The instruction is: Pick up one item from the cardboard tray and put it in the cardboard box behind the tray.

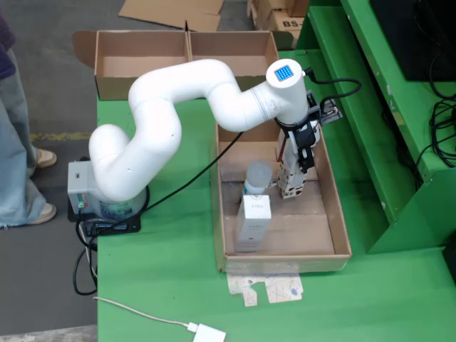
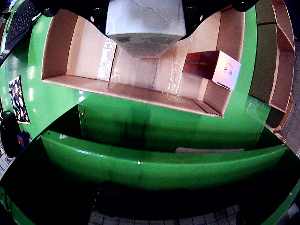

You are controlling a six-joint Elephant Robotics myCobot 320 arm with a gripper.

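In the fixed view my gripper (image 1: 291, 169) hangs over the long cardboard tray (image 1: 340, 235), shut on a small white carton (image 1: 291, 182) held just above the tray floor. In the wrist view the same white carton (image 2: 145, 26) fills the top between the dark fingers (image 2: 96, 18), with the tray (image 2: 70, 51) below it. A white upright box (image 1: 255, 219) and a grey-topped item (image 1: 258, 174) stand in the tray to the left of the gripper. The wrist view shows a dark red box with a white end (image 2: 213, 68) in the tray. The two-compartment cardboard box (image 1: 114, 63) stands behind the tray.
A green shelf frame (image 1: 370, 107) rises along the right of the tray. A person's legs (image 1: 18, 135) are at the far left. A white cable and adapter (image 1: 206, 333) lie at the front. A flat cardboard scrap (image 1: 267, 288) lies before the tray.
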